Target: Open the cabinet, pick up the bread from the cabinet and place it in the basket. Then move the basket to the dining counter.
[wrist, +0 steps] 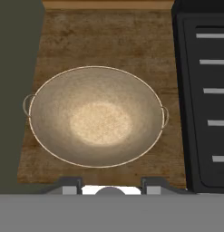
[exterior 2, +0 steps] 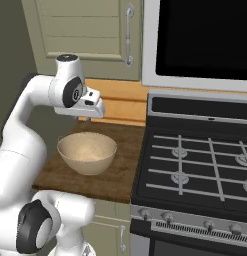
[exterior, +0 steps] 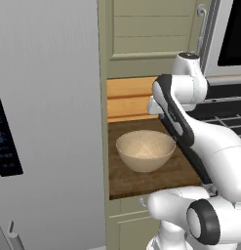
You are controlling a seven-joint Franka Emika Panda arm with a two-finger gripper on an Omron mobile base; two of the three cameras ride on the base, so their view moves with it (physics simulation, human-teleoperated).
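Basket sits upright on small brown tabletop, roughly centred, empty: speckled beige inside, no bread in it. Also seen from the right base view and straight down from the hand view.

Tool hovers above basket, near its closer rim, not touching. Fingertips part-open, nothing between them.

Handling, as a guess: rigid bowl-shaped shell, light, smooth thin rim. Probably slippery if pinched on the curved wall; rim pinch looks best, one finger inside and one outside. Two small loop handles at opposite sides of rim, likely too thin for a sure hold, useful mainly as orientation marks. Empty bowl may tip or slide if nudged off-centre.

Room around basket: stove just beside it on one side, raised black edge close to rim. Olive-green cabinet side panel hard against tabletop on the opposite side. Wood backsplash behind basket. Open front edge of tabletop near basket is the only free exit, so lift up and draw out toward the base.

Cabinet above basket, door shut, curved silver handle at the stove-side edge. Door swing probably crosses space over basket; keep the arm clear of it.
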